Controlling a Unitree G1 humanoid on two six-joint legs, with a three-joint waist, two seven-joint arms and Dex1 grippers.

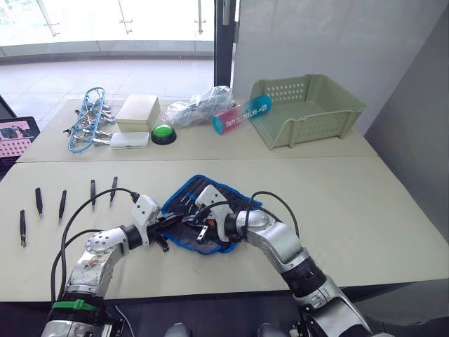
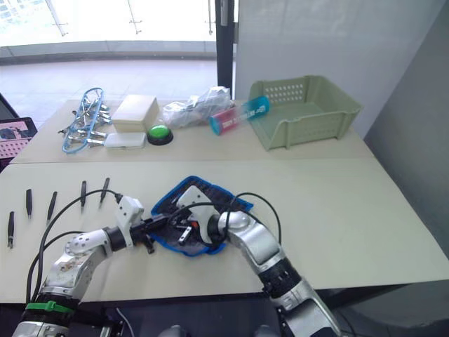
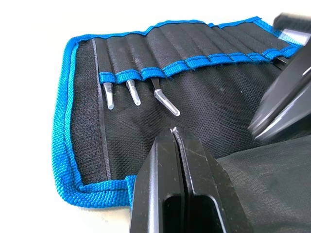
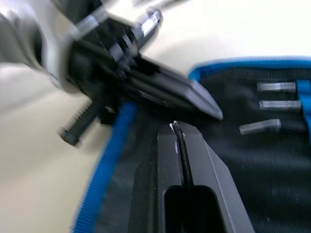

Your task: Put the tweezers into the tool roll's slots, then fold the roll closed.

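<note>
A black tool roll (image 1: pixel 203 214) with bright blue edging lies open on the pale table (image 1: pixel 365 210), near its front edge. Both robot hands meet over it. The left hand (image 3: pixel 179 138) has its two black fingers pressed together, empty, tips just above the roll's inner face. The right hand (image 4: pixel 176 127) is likewise closed with nothing between its fingers, hovering over the roll's black inner face. Three tools with clear capped tips (image 3: pixel 133 92) sit in the slots (image 3: pixel 194 46). Five black tweezers (image 1: pixel 63 203) lie in a row on the table well to the left, apart from the roll. A green basket (image 1: pixel 309 109) stands at the back right.
</note>
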